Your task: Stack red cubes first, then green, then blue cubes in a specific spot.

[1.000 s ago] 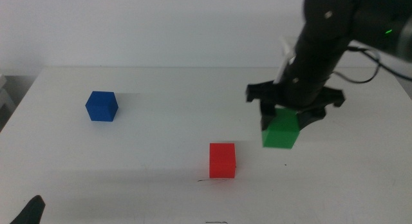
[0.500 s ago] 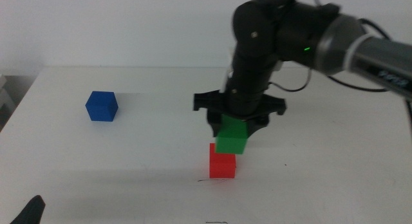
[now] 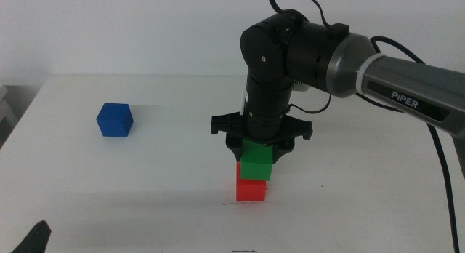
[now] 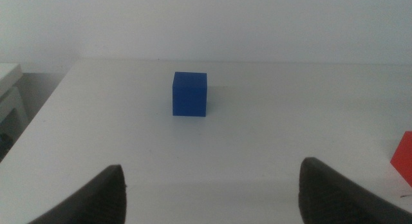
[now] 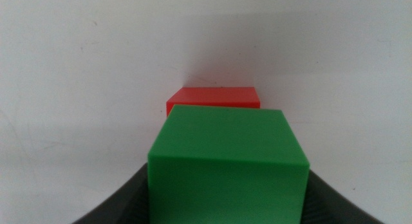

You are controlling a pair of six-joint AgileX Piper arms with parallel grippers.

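Note:
The red cube point(image 3: 251, 189) stands on the white table, right beside a thin dark line point(image 3: 231, 203) that marks the spot. Directly over it is the green cube point(image 3: 256, 164), with my right gripper point(image 3: 256, 153) shut on it from above. I cannot tell whether green rests on red. In the right wrist view the green cube point(image 5: 226, 163) fills the space between the jaws, and the red cube's top point(image 5: 214, 97) shows behind it. The blue cube point(image 3: 115, 120) sits alone at the far left, also ahead of my open left gripper point(image 4: 212, 198), blue cube point(image 4: 190, 93).
My left gripper point(image 3: 33, 238) waits at the bottom left corner of the middle view. The right arm point(image 3: 378, 60) and its cable reach in over the table's right half. The table's left edge point(image 3: 18, 122) lies beyond the blue cube.
My right gripper carried the green cube leftward from the table's right side and lowered it over the red cube. The red and blue cubes and the left arm stayed put.

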